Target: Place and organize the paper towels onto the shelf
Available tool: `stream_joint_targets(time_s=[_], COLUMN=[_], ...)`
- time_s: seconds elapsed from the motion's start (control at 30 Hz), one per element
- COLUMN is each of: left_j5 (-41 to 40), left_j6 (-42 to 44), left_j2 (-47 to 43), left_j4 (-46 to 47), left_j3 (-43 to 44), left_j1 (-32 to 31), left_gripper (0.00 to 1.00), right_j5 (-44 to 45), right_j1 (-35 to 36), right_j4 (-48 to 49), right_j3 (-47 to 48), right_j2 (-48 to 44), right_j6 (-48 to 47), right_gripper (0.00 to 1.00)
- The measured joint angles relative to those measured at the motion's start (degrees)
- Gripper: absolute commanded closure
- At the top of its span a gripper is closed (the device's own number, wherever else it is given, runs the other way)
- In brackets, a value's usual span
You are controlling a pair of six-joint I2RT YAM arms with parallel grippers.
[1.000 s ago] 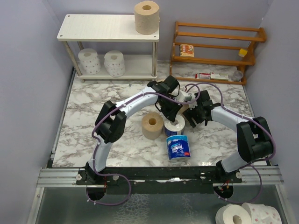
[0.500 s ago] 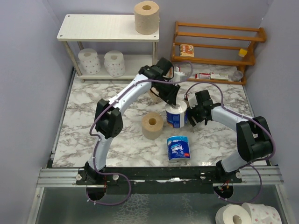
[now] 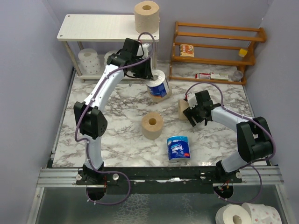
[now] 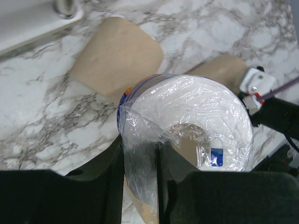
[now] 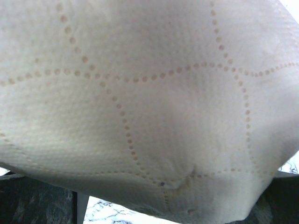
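The left hand (image 3: 150, 79), clenched on a blue-wrapped white paper towel roll (image 3: 159, 87), has carried it from the middle of the marble counter (image 3: 117, 109) to beside the white two-tier shelf (image 3: 107, 28). The right hand (image 3: 190, 111) stays against a tan-brown roll (image 3: 182, 108); whether it is grasping cannot be told.

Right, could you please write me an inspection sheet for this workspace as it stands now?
Surface: marble table, no spills seen.
Job's things: top tan roll on the white shelf, upper board; dotted rolls on its lower board, one partly hidden by the left arm; middle tan roll upright and lying blue roll on the table; another tan roll on the table beneath the held one.
Clutter: wooden rack with small items; spare rolls beyond the near rail.
Grippers: left gripper shut on the held blue roll beside the shelf; right gripper against the right-hand tan roll, grip unclear.
Cables: purple cables along both arms, no snag seen.
Surroundings: lilac walls.
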Motion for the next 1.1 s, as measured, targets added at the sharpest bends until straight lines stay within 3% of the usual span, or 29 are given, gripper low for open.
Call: stream_joint_targets(time_s=[0.33,0.5,0.63,0.87,0.97,1.1], left_j5=[-7.9,-13.5,-21.5,-46.7,-52.2,-53.9], left_j6=[-16.9,-23.3,-25.4,-29.0,-32.2,-38.3], left_j2=[-9.1,-13.2,-13.1,-9.8,-7.0,-2.9], left_j4=[10.5,15.0,15.6,11.4,8.3,7.0], left_j3=[-17.7,-23.9,-22.8,-13.9,-8.9,-4.6], left_j1=[14.5,14.0,11.3,4.0,1.6,0.0], left_gripper=[1.0,1.0,1.0,1.0,1.0,1.0], right_j5=[0.0,0.0,-0.1,-0.1,-0.1,-0.1], right_j1=[0.1,0.1,0.1,0.1,0.1,0.1], right_j4=[0.3,0.3,0.3,0.2,0.2,0.2], right_j3=[-0.1,-0.1,-0.1,0.0,0.0,0.0], right_j2=[-0.5,-0.5,-0.5,-0.4,-0.2,0.1], right_j6=[0.0,0.0,0.0,0.0,0.0,0.0], right_gripper=[0.27,0.27,0.27,0.27,0.27,0.27])
